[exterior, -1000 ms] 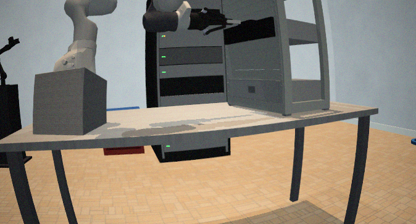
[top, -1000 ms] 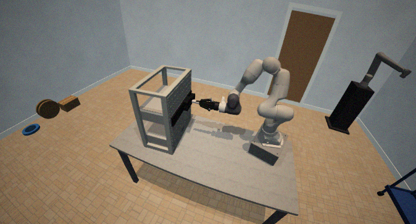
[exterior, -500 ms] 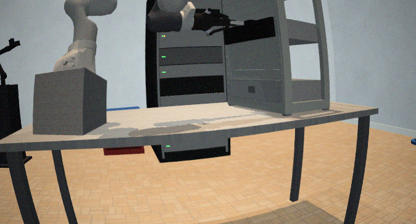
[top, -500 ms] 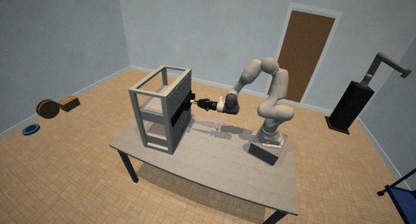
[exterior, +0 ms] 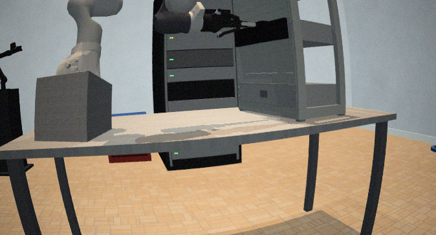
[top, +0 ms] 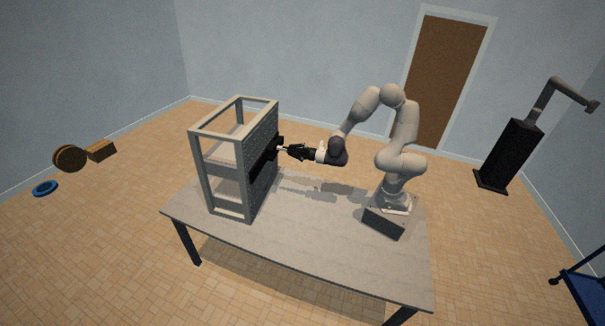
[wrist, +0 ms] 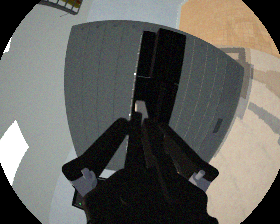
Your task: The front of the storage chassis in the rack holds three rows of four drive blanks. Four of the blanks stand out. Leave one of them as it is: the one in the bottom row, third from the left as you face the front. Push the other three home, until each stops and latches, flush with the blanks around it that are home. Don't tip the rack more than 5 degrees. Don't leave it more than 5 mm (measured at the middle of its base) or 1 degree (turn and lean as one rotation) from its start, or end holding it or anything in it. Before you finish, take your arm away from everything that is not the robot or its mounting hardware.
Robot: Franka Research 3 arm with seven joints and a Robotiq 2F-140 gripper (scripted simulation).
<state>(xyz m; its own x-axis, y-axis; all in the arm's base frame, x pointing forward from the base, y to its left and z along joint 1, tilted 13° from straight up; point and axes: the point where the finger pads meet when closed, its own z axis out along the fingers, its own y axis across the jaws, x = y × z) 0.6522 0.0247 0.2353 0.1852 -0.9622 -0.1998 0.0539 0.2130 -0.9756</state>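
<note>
in the top view, going left to right, the rack stands on the left part of the table, then comes the storage chassis, a dark band across the rack's front face, then the gripper, then the arm's pedestal on the right.

the jaws are fully closed with nothing between them, used as a blunt pusher. the closed tips are at the middle part of that band, beside a dark drive blank that stands out from the chassis near its far end, apparently in an upper row; whether they touch it i cannot tell for certain, though in the wrist view the tips sit right against the protruding blanks.

as a judgement: the task looks to be in its early or middle part. in the wrist view at least 2 dark blocks project from the grey front, so this push is not finished. how many of the 3 blanks are already home cannot be read, since the rows and columns are too dark to count. the bottom-row blank to be left alone cannot be picked out either. the rack looks upright and square on the table. what is left appears to be seating this blank, any other proud one, then backing away.
</note>
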